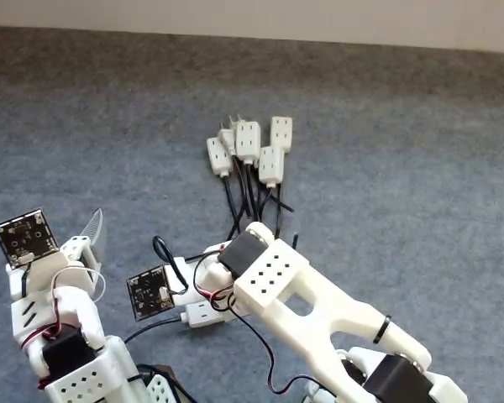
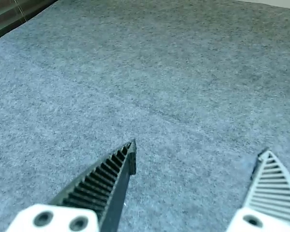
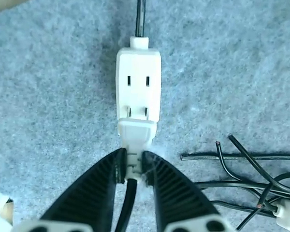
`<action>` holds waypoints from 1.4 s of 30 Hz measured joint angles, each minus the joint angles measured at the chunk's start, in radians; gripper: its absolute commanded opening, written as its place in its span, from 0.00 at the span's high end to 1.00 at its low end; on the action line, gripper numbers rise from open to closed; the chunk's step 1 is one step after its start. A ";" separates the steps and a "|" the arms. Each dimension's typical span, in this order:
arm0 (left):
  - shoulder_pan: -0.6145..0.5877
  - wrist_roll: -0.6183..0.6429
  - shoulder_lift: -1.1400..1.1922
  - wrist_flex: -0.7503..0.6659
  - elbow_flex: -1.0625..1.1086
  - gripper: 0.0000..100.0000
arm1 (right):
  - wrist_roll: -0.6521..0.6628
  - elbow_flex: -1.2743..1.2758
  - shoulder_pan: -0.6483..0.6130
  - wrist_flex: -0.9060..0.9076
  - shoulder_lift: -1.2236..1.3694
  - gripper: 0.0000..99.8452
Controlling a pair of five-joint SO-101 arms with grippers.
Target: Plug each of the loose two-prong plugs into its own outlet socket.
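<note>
Plug (image 3: 137, 134) touching outlet socket (image 3: 138, 72), cords (image 3: 241, 170) beside

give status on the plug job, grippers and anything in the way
Right gripper shut on plug, prongs partway into outlet socket. Left gripper open over carpet. Loose wires beside, not blocking.

White plug (image 3: 137, 134), white socket (image 3: 138, 82), black cords (image 3: 140, 14), speckled grey carpet (image 2: 145, 72)
</note>
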 measured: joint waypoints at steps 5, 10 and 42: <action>0.000 0.000 0.000 0.000 0.000 0.63 | 0.002 -0.021 -0.023 0.000 0.068 0.99; 0.000 0.000 0.000 0.000 0.000 0.63 | -0.018 -0.129 -0.031 -0.012 0.261 0.99; 0.002 0.000 0.000 0.000 0.000 0.63 | -0.364 -0.193 0.018 -0.137 0.405 0.70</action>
